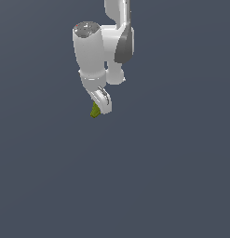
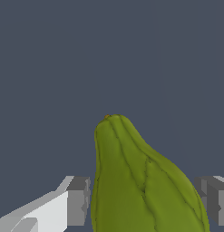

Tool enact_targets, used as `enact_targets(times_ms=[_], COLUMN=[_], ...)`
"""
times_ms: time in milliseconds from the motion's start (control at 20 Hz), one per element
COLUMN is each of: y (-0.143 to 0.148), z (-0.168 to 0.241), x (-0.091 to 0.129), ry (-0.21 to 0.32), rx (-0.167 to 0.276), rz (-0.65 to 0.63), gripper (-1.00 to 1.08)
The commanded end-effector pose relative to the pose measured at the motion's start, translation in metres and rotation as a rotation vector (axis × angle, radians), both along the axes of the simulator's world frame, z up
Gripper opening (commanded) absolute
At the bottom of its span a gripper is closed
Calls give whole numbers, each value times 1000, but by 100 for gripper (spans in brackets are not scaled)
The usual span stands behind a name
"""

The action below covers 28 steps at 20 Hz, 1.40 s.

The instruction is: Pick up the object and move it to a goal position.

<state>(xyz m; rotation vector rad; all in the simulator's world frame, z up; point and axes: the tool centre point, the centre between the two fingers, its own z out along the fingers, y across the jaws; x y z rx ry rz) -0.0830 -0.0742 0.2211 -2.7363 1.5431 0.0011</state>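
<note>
Item 1, gripper (image 2: 143,201): the grey pads (image 2: 79,199) stand one on each side of the object (image 2: 140,181). One pad looks to be touching its flank; the other shows a sliver of gap, so I cannot tell whether the grip is fully closed on it.

Item 2, object: an olive-green, creased lump between the fingers, its narrow tip pointing away from the wrist. In the exterior view it (image 1: 94,110) peeps out beside the white gripper (image 1: 100,109).

Handling note: I judge this to be the grasp or early carry. I would confirm both pads bear firmly before travelling, then move slowly, since the lumpy taper could slip.

Item 3, arm (image 1: 91,51): it comes in from the top of the exterior view, wrist pointing down. No goal marker is visible.
</note>
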Motion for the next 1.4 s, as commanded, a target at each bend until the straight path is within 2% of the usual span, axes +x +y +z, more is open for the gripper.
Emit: enact_targets(times_ms=[0, 800, 1350], y=[-10, -71, -100], z=[26, 182, 256], x=[2, 17, 28], ry=[-1, -1, -1], rx=[0, -1, -1], rz=[0, 1, 2], gripper=[-100, -100, -100])
